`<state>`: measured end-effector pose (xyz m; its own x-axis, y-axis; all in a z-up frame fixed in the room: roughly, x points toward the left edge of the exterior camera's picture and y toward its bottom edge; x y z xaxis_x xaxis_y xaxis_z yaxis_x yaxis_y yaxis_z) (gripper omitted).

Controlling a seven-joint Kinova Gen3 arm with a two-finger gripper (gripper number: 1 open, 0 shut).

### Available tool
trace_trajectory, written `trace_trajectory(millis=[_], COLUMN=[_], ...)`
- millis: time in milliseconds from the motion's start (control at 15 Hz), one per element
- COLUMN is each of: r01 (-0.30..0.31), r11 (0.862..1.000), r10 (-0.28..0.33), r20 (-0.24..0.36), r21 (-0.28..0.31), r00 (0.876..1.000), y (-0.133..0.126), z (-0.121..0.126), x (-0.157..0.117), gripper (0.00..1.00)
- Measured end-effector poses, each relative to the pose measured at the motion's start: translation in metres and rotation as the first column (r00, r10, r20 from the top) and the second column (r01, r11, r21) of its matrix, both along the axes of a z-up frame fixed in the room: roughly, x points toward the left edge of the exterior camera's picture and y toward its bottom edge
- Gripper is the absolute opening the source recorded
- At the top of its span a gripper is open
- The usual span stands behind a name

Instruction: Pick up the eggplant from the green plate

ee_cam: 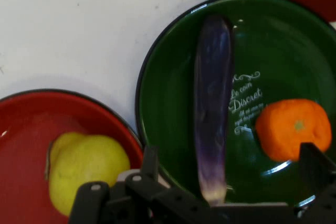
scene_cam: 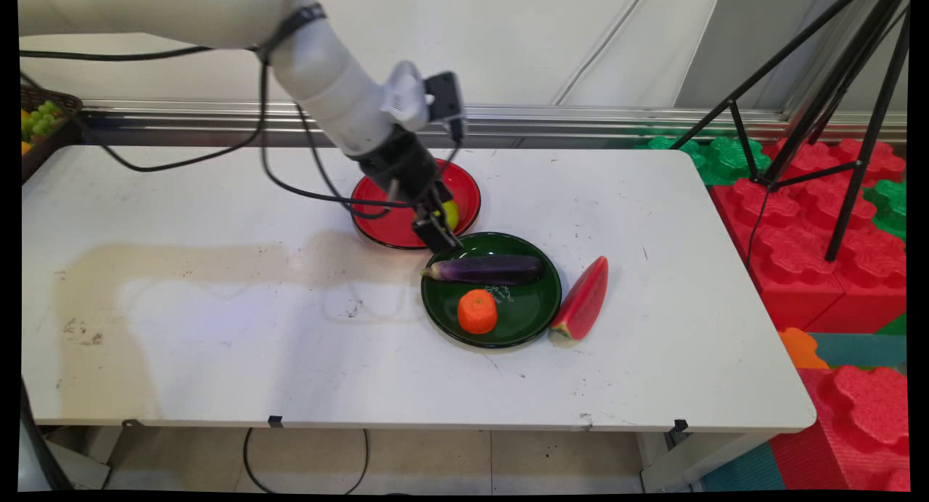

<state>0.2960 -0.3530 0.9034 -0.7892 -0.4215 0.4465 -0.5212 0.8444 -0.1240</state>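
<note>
Claw spread wide, holding nothing, we're hovering over the stem end of the eggplant lying on the green plate beside an orange, the pear sitting on the red plate behind.

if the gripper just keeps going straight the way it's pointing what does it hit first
Most likely the eggplant on the green plate: the gripper, fingers spread, points down at its stem end. Depth is unclear, so it might meet the plate's rim first.
</note>
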Motion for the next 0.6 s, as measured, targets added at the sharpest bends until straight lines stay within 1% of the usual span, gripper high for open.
trace_trajectory(millis=[267,600], r01=[0.005,0.011], r11=[1.0,1.0], r10=[-0.005,-0.011], r20=[0.013,0.023], r21=[0.01,0.025], r00=[1.0,1.0], y=[-0.018,-0.035], z=[-0.019,-0.042], x=[-0.02,-0.038], gripper=[1.0,1.0])
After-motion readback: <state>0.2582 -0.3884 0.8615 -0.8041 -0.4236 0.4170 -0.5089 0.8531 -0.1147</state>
